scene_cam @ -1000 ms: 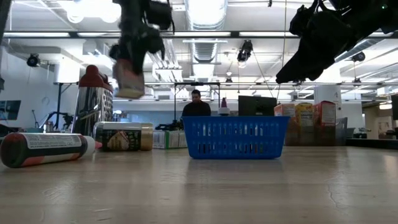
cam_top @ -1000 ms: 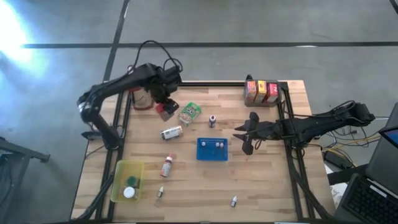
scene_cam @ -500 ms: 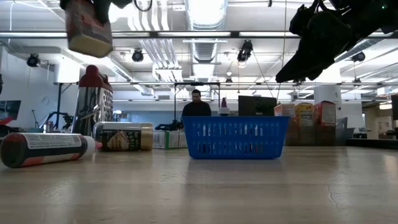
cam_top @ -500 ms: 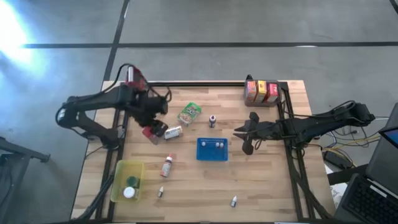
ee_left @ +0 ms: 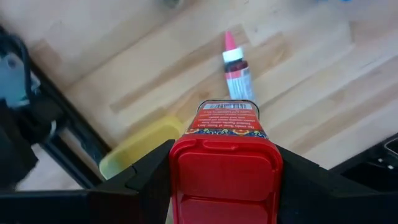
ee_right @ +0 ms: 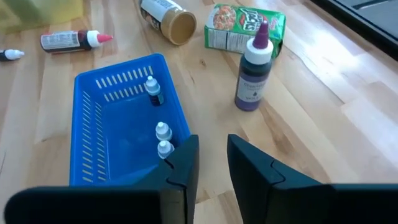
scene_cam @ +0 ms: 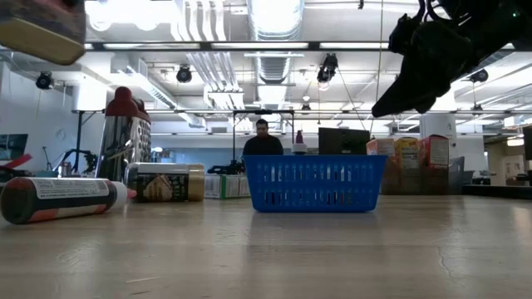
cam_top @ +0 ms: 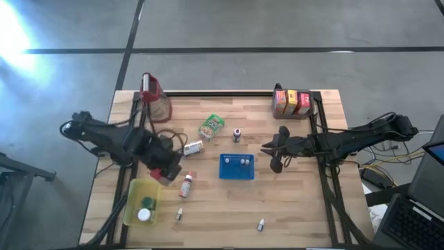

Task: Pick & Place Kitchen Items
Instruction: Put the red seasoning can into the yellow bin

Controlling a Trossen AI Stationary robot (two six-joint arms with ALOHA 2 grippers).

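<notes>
Red tin (cam_top: 165,173): in the high view we are seeing it clamped in the left gripper (cam_top: 164,172), hanging above the bench near its left edge, just beside the yellow bin (cam_top: 133,196).
Other items: a red-capped bottle (cam_top: 186,185) is lying just right of the tin; a green carton (cam_top: 211,126) and a purple bottle (cam_top: 237,134) are sitting nearer the far edge.
Right gripper (cam_top: 272,157): it is hovering just right of the blue tray (cam_top: 236,174).
Low view: we are catching the tin's underside (scene_cam: 41,29) at the top left corner, high above the bench.
Left wrist view: the fingers (ee_left: 146,177) are pressing both sides of the tin (ee_left: 225,165).
Right wrist view: the right gripper (ee_right: 211,165) is showing a narrow gap, holding nothing, over bare bench beside the tray.
</notes>
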